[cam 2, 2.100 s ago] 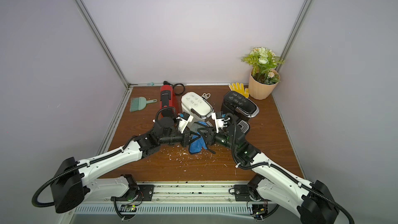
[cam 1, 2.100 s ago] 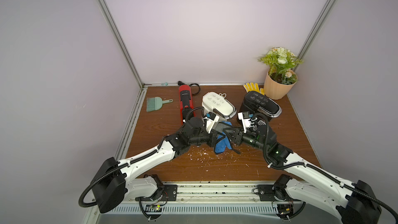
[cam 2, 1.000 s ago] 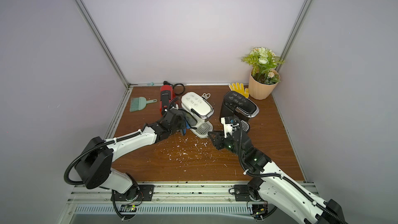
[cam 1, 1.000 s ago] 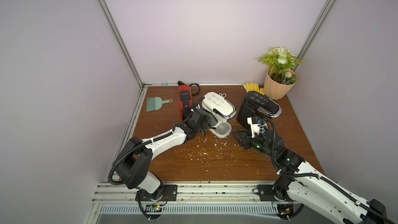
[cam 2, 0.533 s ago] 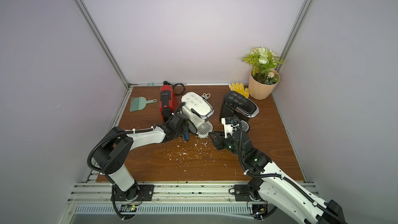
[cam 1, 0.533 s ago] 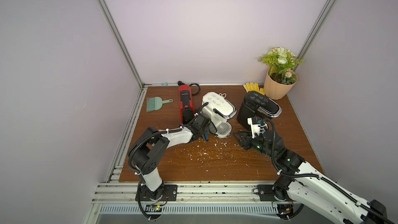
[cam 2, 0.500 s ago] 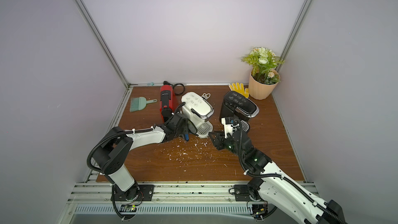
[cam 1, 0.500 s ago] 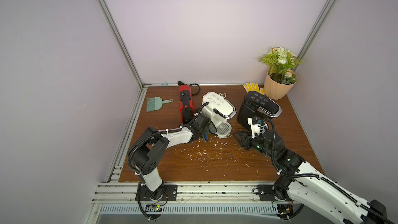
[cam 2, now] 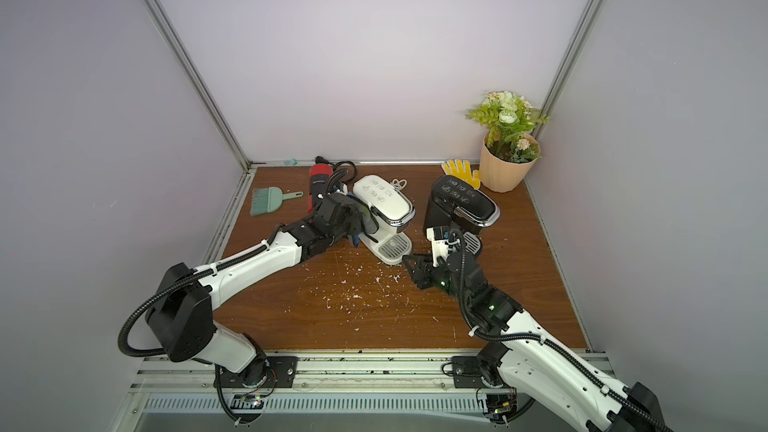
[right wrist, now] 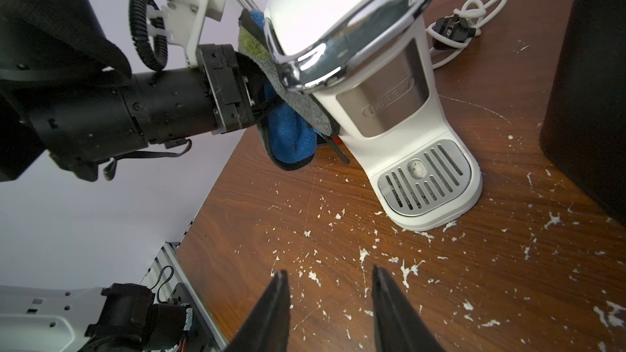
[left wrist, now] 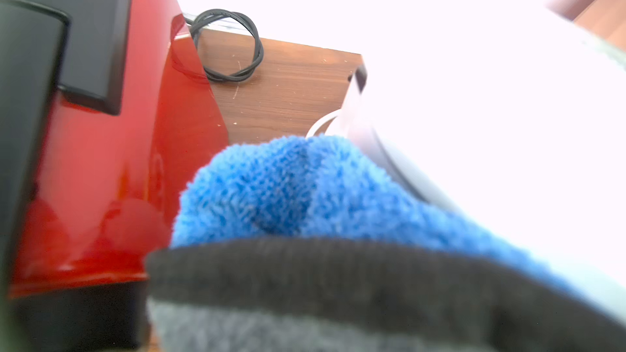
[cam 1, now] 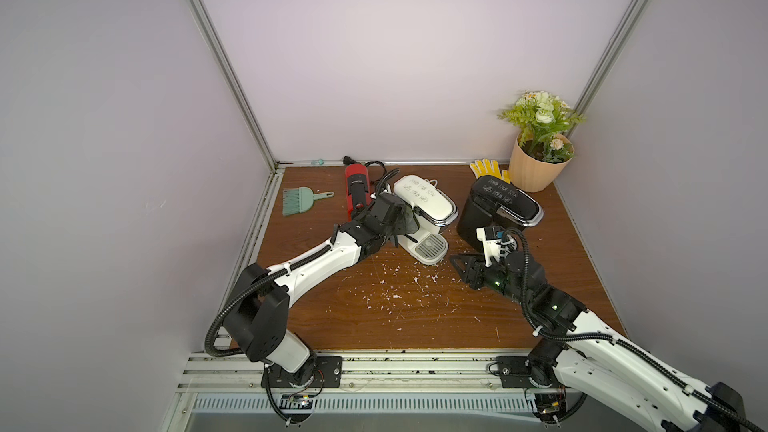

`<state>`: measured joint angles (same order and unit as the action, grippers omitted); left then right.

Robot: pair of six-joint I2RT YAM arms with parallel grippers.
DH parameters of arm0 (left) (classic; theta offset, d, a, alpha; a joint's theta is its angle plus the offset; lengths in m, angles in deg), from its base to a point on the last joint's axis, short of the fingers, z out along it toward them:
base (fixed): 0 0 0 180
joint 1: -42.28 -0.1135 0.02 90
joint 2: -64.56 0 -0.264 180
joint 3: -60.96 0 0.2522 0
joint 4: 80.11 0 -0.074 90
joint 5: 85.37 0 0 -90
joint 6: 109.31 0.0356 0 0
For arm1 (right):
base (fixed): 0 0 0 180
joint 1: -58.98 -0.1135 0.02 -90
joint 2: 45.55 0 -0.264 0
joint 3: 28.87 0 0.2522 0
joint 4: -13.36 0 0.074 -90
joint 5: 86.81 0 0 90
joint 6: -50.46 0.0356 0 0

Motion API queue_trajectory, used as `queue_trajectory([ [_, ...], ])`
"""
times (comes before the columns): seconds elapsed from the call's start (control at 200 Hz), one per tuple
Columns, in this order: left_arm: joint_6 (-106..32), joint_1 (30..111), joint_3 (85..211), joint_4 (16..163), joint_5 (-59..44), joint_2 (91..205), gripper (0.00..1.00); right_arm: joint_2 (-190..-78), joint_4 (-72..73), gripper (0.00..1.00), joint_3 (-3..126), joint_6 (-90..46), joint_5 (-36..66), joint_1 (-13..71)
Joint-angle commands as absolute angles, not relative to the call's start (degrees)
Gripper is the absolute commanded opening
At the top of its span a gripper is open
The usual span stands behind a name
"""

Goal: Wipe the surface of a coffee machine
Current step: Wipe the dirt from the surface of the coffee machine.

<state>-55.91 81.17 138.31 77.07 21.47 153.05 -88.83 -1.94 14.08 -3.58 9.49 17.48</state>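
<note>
Three coffee machines stand along the far half of the wooden table (cam 1: 374, 326): a red one (cam 1: 357, 191) on the left, the white coffee machine (cam 1: 424, 201) in the middle and a black one (cam 1: 498, 205) on the right. The left gripper (right wrist: 257, 103) is clamped tight on a blue and grey cloth (right wrist: 291, 137), which is pressed against the left side of the white machine, just under its chrome-rimmed lid; a fold of the cloth hangs down beside the body. The right gripper (right wrist: 328, 269) hovers low over the table just in front of the white machine's drip tray, its jaws partly apart and empty. White crumbs (cam 1: 395, 284) litter the wood between the two arms. A green brush (cam 1: 299, 201) lies far left, and a yellow glove (cam 1: 484, 168) and a potted plant (cam 1: 534, 168) sit at the far right.
</note>
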Motion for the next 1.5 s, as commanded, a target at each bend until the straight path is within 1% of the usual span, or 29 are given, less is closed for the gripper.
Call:
queue_trajectory([
  [0.0, -56.1, 80.9, 136.9, 80.1, 21.9, 155.6, 0.01, -88.7, -0.4, 0.43, 14.1, -4.1, 9.5, 17.6],
  [0.23, -57.8, 80.9, 133.2, 85.0, 18.2, 162.6, 0.01, -89.1, -0.8, 0.43, 14.1, -4.5, 9.2, 17.6],
  [0.37, -56.5, 80.9, 136.2, 84.5, 16.0, 166.2, 0.01, -89.8, -0.6, 0.43, 14.2, -4.6, 9.3, 17.6],
  [0.43, -55.7, 81.0, 138.1, 83.2, 16.7, 167.1, 0.01, -90.1, -0.6, 0.43, 14.4, -4.7, 9.3, 17.6],
  [0.595, -53.4, 80.5, 143.9, 77.4, 22.7, 169.8, 0.01, -90.0, -1.0, 0.43, 15.0, -5.0, 9.2, 17.6],
  [0.776, -52.1, 77.9, 145.2, 77.3, 22.3, 172.5, 0.01, -90.0, -1.3, 0.43, 15.1, -5.1, 9.1, 17.6],
  [1.071, -52.2, 70.5, 141.1, 81.5, 16.7, 171.3, 0.01, -88.9, -3.0, 0.44, 15.1, -5.5, 8.1, 17.6],
  [1.271, -51.8, 69.4, 141.7, 79.9, 18.3, 171.4, 0.01, -89.0, -2.0, 0.43, 14.5, -4.9, 8.5, 17.6],
  [1.496, -52.0, 65.5, 138.8, 80.3, 17.9, 168.4, 0.01, -87.3, -4.2, 0.44, 14.7, -5.5, 7.3, 17.6],
])
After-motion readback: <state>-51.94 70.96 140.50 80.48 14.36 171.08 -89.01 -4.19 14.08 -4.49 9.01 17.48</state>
